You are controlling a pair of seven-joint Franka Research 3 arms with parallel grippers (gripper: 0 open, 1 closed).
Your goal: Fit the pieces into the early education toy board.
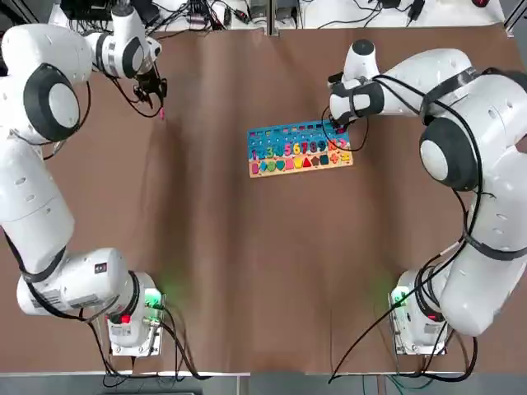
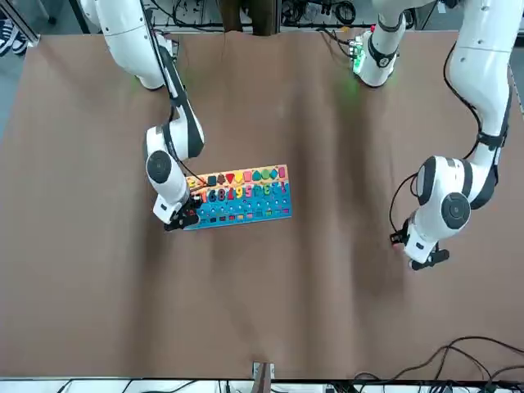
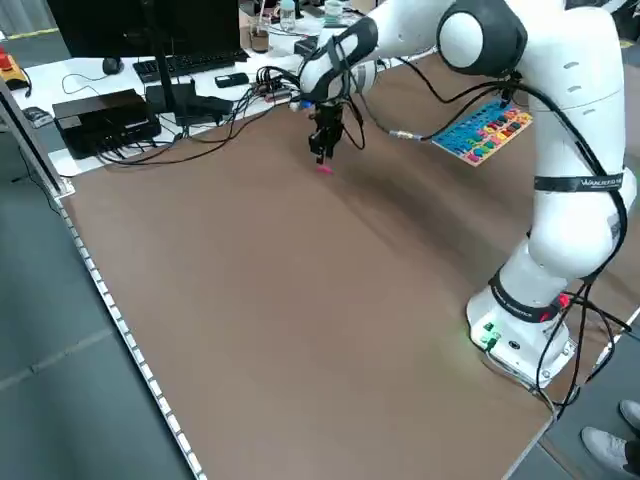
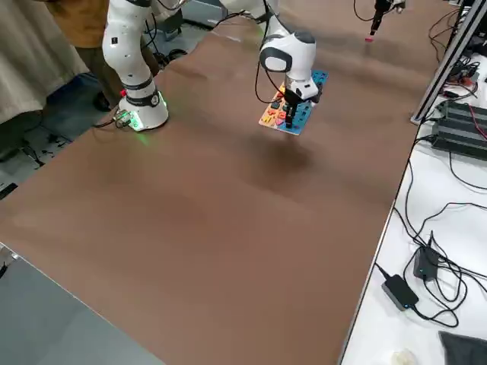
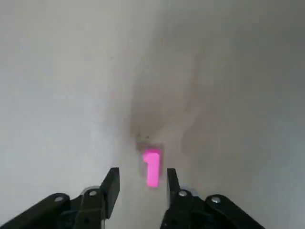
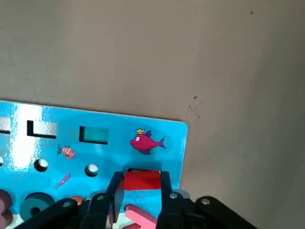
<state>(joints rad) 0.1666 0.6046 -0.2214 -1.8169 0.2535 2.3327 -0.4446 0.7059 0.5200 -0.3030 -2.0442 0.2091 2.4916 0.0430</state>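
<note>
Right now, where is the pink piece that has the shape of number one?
In the left wrist view, the pink number-one piece lies on the brown table, just beyond the left gripper's open jaws.

And here's a clear one: a pink piece (image 5: 152, 168) shaped as the number 1, showing against the brown bench (image 5: 66, 119)! Over on the toy board (image 1: 300, 137), coloured numerals run in a row, and I can pick out 3, 5, 6 and 7, the others too small to call. The left arm's dark label (image 1: 100, 267) is too tiny to read.
</note>
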